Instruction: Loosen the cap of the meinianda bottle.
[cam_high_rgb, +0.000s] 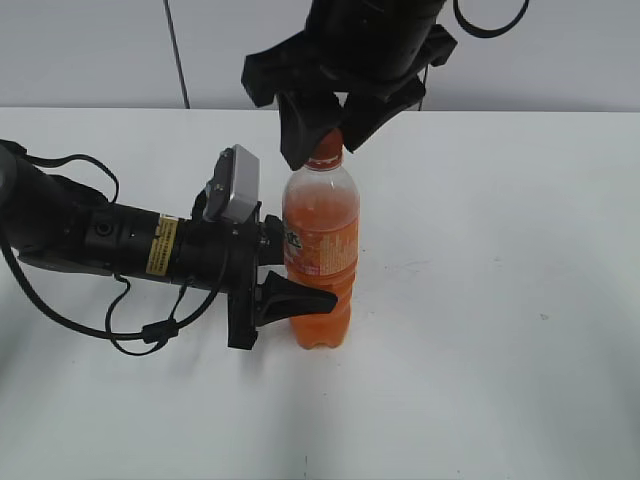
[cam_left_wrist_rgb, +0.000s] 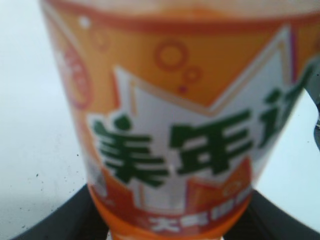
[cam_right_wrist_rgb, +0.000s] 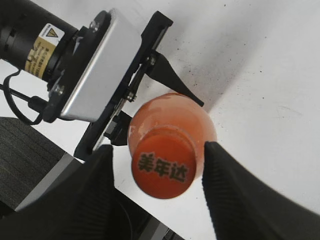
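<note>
The meinianda bottle (cam_high_rgb: 320, 240) stands upright on the white table, full of orange drink. My left gripper (cam_high_rgb: 308, 290) is shut on its ridged waist from the left. In the left wrist view the bottle's label (cam_left_wrist_rgb: 180, 125) fills the frame, with the black jaws (cam_left_wrist_rgb: 165, 231) on both sides at the bottom. The orange cap (cam_high_rgb: 326, 150) is on the neck. My right gripper (cam_high_rgb: 335, 130) hangs over it, open, one finger on each side. In the right wrist view the cap (cam_right_wrist_rgb: 163, 167) sits between the fingers (cam_right_wrist_rgb: 159, 147), with a gap on both sides.
The white table (cam_high_rgb: 500, 300) stretches to the right and front of the bottle. The left arm and its loose cables (cam_high_rgb: 120, 320) lie along the table's left side. A grey wall (cam_high_rgb: 100, 50) runs behind.
</note>
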